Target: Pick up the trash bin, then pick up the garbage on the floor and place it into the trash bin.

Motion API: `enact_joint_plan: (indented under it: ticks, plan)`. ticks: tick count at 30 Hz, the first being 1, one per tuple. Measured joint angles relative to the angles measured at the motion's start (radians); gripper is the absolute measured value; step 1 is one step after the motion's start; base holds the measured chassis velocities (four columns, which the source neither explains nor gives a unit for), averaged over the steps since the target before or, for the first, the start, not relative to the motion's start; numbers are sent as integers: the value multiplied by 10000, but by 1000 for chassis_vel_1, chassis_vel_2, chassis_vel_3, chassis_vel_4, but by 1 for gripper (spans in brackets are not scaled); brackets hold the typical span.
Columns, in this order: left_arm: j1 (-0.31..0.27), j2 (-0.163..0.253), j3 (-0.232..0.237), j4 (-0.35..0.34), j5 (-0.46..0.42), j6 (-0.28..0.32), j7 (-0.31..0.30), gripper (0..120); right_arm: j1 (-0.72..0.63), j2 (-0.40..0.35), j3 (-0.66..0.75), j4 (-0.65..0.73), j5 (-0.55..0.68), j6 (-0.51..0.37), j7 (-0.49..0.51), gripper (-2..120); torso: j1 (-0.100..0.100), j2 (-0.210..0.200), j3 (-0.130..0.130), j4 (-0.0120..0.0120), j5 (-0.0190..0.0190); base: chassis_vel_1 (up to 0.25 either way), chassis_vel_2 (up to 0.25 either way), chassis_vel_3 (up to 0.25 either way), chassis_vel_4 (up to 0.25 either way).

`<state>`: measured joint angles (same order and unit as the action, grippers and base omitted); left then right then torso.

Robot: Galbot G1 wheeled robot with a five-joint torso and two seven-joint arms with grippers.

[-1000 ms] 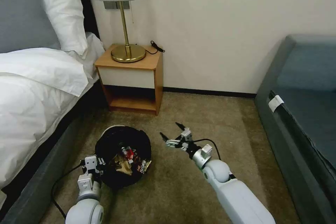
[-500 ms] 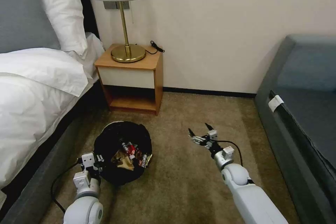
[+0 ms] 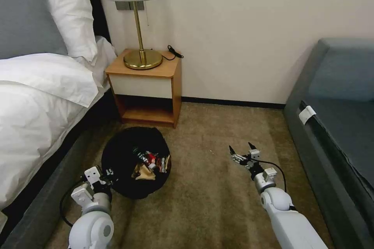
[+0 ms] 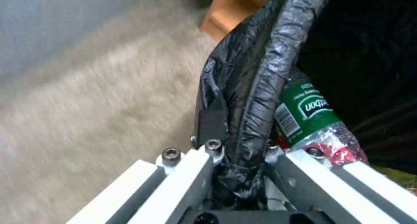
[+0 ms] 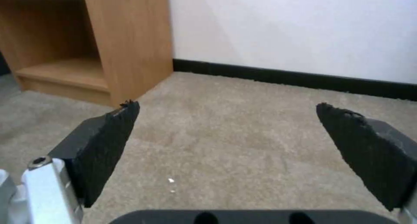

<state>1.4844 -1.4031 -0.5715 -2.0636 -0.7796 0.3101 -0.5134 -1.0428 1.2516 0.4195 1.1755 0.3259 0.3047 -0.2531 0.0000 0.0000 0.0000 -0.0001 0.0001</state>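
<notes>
Going left to right: the bed (image 3: pixel 35 97) takes up the whole left side, and the left end effector (image 3: pixel 102 176) sits low at the near left, clamped on the bin's (image 3: pixel 117 159) near-left rim. In the left wrist view you can see the pads pinching the bag (image 4: pixel 256 87) where it folds over the rim, with the bottle (image 4: pixel 309 113) lying just inside, right by the grip, neck end toward the end effector. The garbage (image 3: pixel 150 162) is sitting in the bin, red packet and brown paper visible from the head view, and I can't spot any litter on the carpet (image 3: pixel 210 186) around it. Just beyond the bin is the nightstand (image 3: pixel 146 85), and the bed frame is close on its left, so the open room is to the right of the bin. The right end effector (image 3: pixel 244 152) hovers over bare carpet well right of the bin, released, fingers spread wide and gripping nothing; in its wrist view there's only carpet and a tiny white speck between the pads (image 5: pixel 108 142). Far right is the sofa (image 3: pixel 335 124), fairly near that arm. My guess is the picking is basically done, and the left arm is obviously the one carrying the bin.
</notes>
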Motion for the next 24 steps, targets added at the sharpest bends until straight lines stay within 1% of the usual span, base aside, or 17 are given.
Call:
enact_joint_plan:
  ticks: [1, 4, 5, 6, 7, 8, 10, 11, 14, 15, 17, 18, 19, 20, 21, 24]
  plan:
    - [0, 0, 0, 0, 0, 0, 0, 0, 0, 0, 0, 0, 0, 0, 0, 100, 0, 0, 0, 0, 0, 0, 0, 0, 0]
    - [-205, -220, 0, -87, -829, 319, -800, 0, -122, -46, 171, 0, -62, 56, -165, 100, 0, 0, 0, 1, -1, 0, 0, 0, 0]
    - [-205, -220, 0, -87, -829, 319, -800, 0, -122, -46, 171, 0, -62, 56, -165, 100, 0, 0, 0, 1, -1, 0, 0, 0, 0]
    - [-264, -259, -3, -115, -1119, 392, -1097, 0, -166, -61, 225, 7, -124, 92, -242, 100, 0, 0, 0, 1, 0, 0, 0, 0, 0]
    - [-264, -259, -3, -115, -1119, 392, -1097, 0, -166, -61, 225, 7, -124, 92, -242, 100, 0, 0, 0, 1, 0, 0, 0, 0, 0]
    - [-328, -308, -11, -128, -1403, 447, -1417, 0, -233, -74, 295, 21, -199, 147, -349, 100, 0, 0, 0, 1, 0, 0, 0, 0, 0]
    - [-406, -371, -42, -127, -1638, 490, -1713, 0, -329, -84, 392, 42, -283, 219, -476, 100, 0, 0, 0, 1, -1, 0, 0, 0, 0]
    - [-406, -371, -42, -127, -1638, 490, -1713, 0, -329, -84, 392, 42, -283, 219, -476, 100, 0, 0, 0, 1, -1, 0, 0, 0, 0]
    - [-575, -411, -77, -64, -2126, 552, -2112, 0, -490, -83, 523, 147, -392, 281, -571, 100, 0, 0, 0, 1, -1, 0, 0, 0, 0]
    - [-575, -411, -77, -64, -2126, 552, -2112, 0, -490, -83, 523, 147, -392, 281, -571, 100, 0, 0, 0, 1, -1, 0, 0, 0, 0]
    - [-749, -450, -86, -7, -2644, 701, -2441, 0, -642, -83, 614, 303, -402, 287, -595, 100, 0, 0, 0, 2, 0, 0, 0, 0, 0]
    - [-749, -450, -86, -7, -2644, 701, -2441, 0, -642, -83, 614, 303, -402, 287, -595, 100, 0, 0, 0, 2, 0, 0, 0, 0, 0]
    - [-906, -477, -67, 50, -3046, 841, -2603, 0, -723, -84, 679, 412, -401, 286, -599, 100, 0, 0, 0, 1, -1, 0, 0, 0, 0]
    - [-1011, -491, -44, 97, -3246, 914, -2676, 0, -780, -88, 730, 495, -399, 285, -599, 100, 0, 0, 0, 1, -1, 0, 0, 0, 0]
    - [-1011, -491, -44, 97, -3246, 914, -2676, 0, -780, -88, 730, 495, -399, 285, -599, 100, 0, 0, 0, 1, -1, 0, 0, 0, 0]
    - [-1484, -576, 65, 378, -3548, 1063, -2865, 0, -979, -98, 910, 750, -373, 259, -601, 100, 0, 0, 0, 1, -1, 0, 0, 0, 0]
